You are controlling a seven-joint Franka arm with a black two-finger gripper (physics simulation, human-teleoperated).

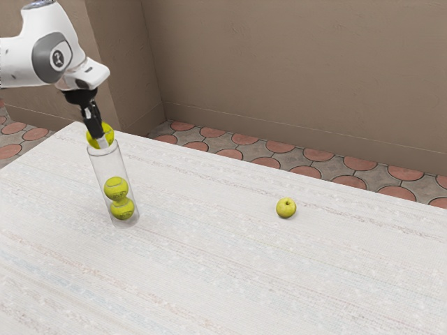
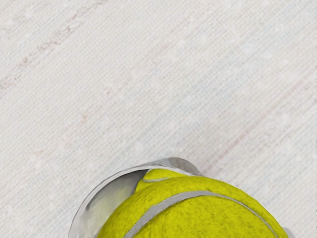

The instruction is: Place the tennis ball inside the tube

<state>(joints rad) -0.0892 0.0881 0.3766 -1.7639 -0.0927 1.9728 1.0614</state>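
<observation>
At the exterior view's upper left, my gripper [image 1: 102,140] points down, shut on a yellow-green tennis ball [image 1: 108,132]. That ball is at the mouth of an upright clear tube [image 1: 110,164], with its lower part about level with the rim. Two more balls [image 1: 116,188] are stacked inside near the tube's bottom. From the wrist camera, the held ball [image 2: 208,213] looms large and covers much of the tube's round rim [image 2: 106,181]. Past its edge, part of a ball inside the tube [image 2: 161,174] can be seen. A grey seam crosses the held ball's near side.
A yellow-green apple [image 1: 286,208] rests on the whitish table [image 1: 209,258], well apart from the tube toward the exterior view's right. The table's far edge runs behind both, with tiled floor and a brown wall beyond.
</observation>
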